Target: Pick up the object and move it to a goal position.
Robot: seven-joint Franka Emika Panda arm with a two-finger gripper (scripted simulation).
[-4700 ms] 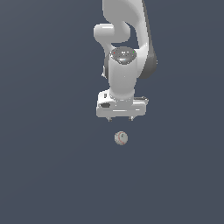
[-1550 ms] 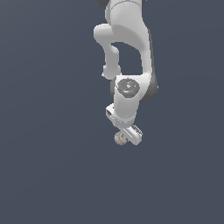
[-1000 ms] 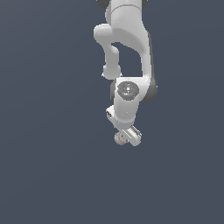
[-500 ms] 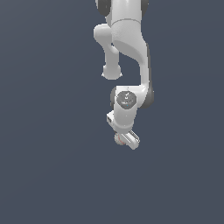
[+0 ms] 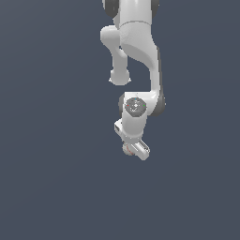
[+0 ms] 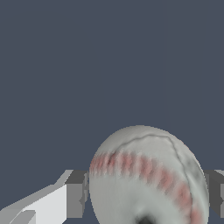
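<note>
The object (image 6: 146, 175), a whitish-grey ball with red stitch marks, fills the wrist view between my two fingers. My gripper (image 6: 146, 197) is shut on it: the dark pad of one finger (image 6: 76, 194) meets one side and the other finger (image 6: 215, 194) meets the opposite side. In the exterior view my gripper (image 5: 133, 149) points down at the end of the white arm. Only a small part of the object (image 5: 126, 149) shows beneath the gripper, on the exterior view's left of it.
A plain dark blue-grey surface (image 5: 51, 187) lies all around the arm. No other objects or edges show in either view.
Over the last seconds the arm has turned its wrist and come down over the ball. The ball, once plainly visible below the gripper, is now nearly hidden by it.
</note>
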